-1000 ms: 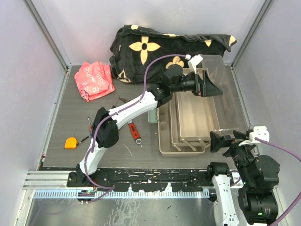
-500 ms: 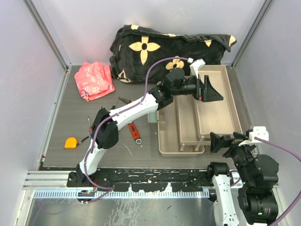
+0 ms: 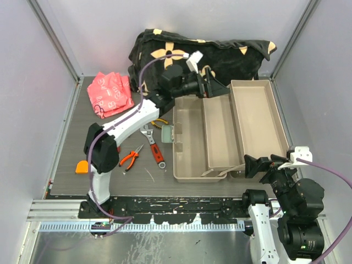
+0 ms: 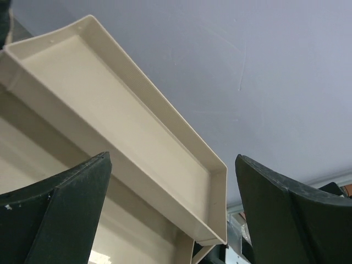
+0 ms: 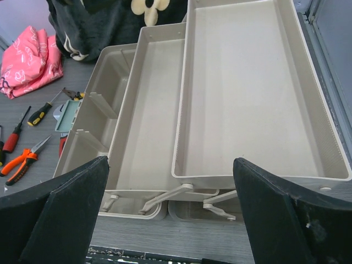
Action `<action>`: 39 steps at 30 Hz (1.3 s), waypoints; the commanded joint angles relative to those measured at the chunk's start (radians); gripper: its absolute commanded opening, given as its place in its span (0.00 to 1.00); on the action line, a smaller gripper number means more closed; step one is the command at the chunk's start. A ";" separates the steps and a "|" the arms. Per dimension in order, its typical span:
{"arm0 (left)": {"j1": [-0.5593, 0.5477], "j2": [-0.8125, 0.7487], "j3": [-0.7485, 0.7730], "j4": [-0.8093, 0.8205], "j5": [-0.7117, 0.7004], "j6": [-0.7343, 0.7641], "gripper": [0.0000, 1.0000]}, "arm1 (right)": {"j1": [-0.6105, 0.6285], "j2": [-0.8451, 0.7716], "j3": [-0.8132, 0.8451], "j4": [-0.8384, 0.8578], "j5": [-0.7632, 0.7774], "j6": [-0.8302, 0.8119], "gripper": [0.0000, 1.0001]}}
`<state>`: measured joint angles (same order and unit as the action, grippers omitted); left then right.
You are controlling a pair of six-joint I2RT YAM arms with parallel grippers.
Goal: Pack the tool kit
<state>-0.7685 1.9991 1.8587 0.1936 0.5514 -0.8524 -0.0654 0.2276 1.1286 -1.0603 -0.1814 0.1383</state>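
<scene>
one toolbox [image 3: 184, 160] stands open with two fold-out trays [image 3: 256, 118] swung out to its right. left of the toolbox lie one pair of orange-handled pliers [image 3: 131, 158], one wrench [image 3: 158, 154], several screwdrivers [image 5: 39, 114] and, farthest off, one orange tape measure [image 3: 81, 166]. behind the toolbox sits one black flowered blanket [image 3: 231, 55], and behind it to the left, one pink bag [image 3: 110, 93].

grey table [image 3: 71, 137] with toolbox [image 3: 190, 149], pliers [image 3: 131, 158]

The toolbox [image 3: 190, 151] lies fanned open, its trays [image 3: 256, 118] stepped rightward, pliers [image 3: 130, 158] lying left of it.
</scene>
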 commanded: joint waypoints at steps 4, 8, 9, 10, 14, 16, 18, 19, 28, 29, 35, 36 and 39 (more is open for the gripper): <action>0.113 -0.304 -0.246 0.061 -0.009 0.013 0.95 | 0.003 0.014 0.001 0.035 -0.009 0.011 1.00; 0.171 -0.473 -0.396 -0.100 -0.046 0.173 0.95 | 0.003 0.066 -0.021 0.075 -0.014 0.026 1.00; 0.184 -0.512 -0.423 -0.142 -0.055 0.199 0.95 | 0.003 0.080 -0.034 0.096 -0.021 0.033 0.99; 0.197 -0.545 -0.448 -0.178 -0.063 0.218 0.95 | 0.003 0.094 -0.049 0.122 -0.029 0.040 0.99; 0.254 -0.647 -0.506 -0.354 -0.099 0.293 0.95 | 0.002 0.158 -0.116 0.242 -0.056 0.073 0.98; 0.300 -0.667 -0.510 -0.446 -0.107 0.331 0.95 | 0.003 0.199 -0.138 0.314 -0.073 0.084 0.98; 0.362 -0.669 -0.505 -0.531 -0.105 0.362 0.95 | 0.003 0.261 -0.142 0.386 -0.100 0.093 0.98; 0.396 -0.665 -0.504 -0.581 -0.098 0.373 0.95 | 0.003 0.301 -0.133 0.428 -0.115 0.097 0.98; 0.624 -0.679 -0.595 -0.741 -0.111 0.502 0.93 | 0.008 0.577 0.009 0.628 -0.218 0.125 0.97; 0.639 -0.683 -0.592 -0.770 -0.115 0.525 0.94 | 0.015 0.598 0.019 0.645 -0.224 0.131 0.97; 0.676 -0.721 -0.556 -0.928 -0.169 0.692 0.96 | 0.148 0.791 0.159 0.704 -0.178 0.142 0.97; 0.676 -0.722 -0.551 -0.947 -0.173 0.709 0.96 | 0.183 0.842 0.202 0.706 -0.168 0.142 0.97; 0.677 -0.721 -0.540 -0.997 -0.172 0.722 0.96 | 0.312 1.028 0.368 0.691 -0.127 0.134 0.97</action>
<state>-0.0959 1.3140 1.2613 -0.7147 0.3931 -0.2195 0.1215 1.0901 1.3132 -0.4557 -0.3504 0.2695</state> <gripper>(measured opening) 0.962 0.971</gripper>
